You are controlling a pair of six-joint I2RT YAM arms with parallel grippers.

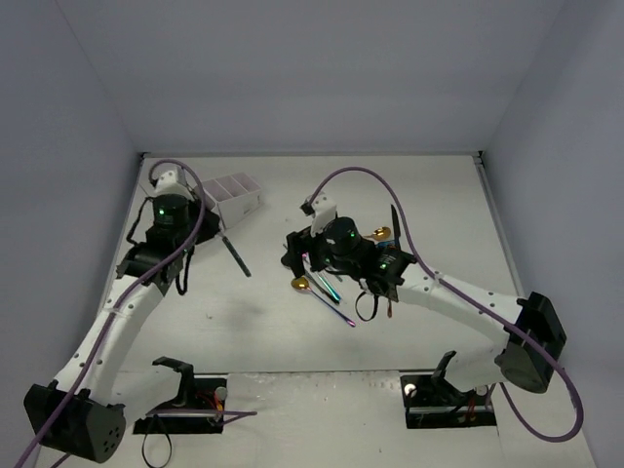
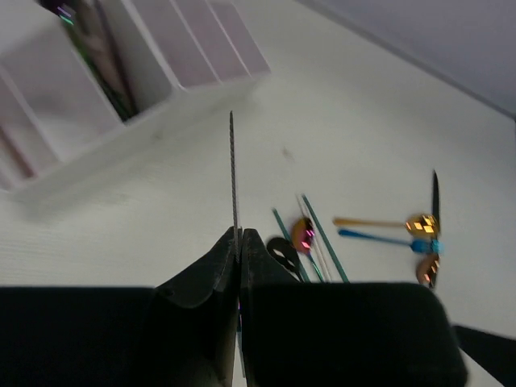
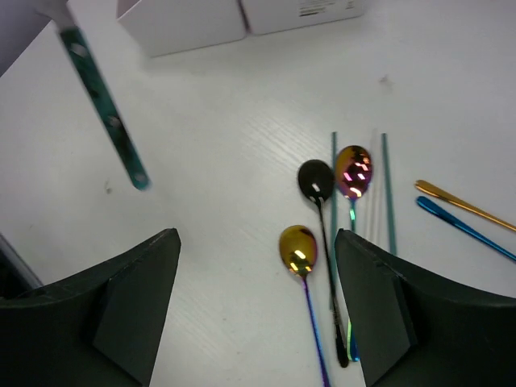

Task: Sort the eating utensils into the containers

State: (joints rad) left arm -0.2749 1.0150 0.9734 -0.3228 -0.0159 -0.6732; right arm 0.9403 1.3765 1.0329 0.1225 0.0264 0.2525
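The left gripper (image 2: 239, 234) has its fingers pressed together on the end of a flat teal utensil (image 3: 105, 113), which is held up off the table (image 1: 439, 195) just in front of the white caddy (image 2: 145, 121). From the left wrist the utensil shows edge-on as a thin dark line running straight out from the fingertips. From above, its long axis runs diagonally, with the gripped end up-left by the caddy and the free end pointing down-right, away from it. One compartment of the caddy already holds a few dark and greenish utensils. The right gripper (image 3: 256, 235) hangs over the loose pile with its fingers spread wide and nothing between them. Under it lie three spoons close together: a gold-bowled spoon (image 3: 298, 248), a black spoon (image 3: 315, 179) and a rainbow spoon (image 3: 353, 171). Their bowls point toward the caddy and their handles run back toward the gripper, roughly parallel. Two teal sticks (image 3: 387, 193) lie along the same line, flanking the rainbow spoon. To the right, a gold handle (image 3: 463, 208) and a blue handle (image 3: 459, 226) lie side by side at a slant across that line.
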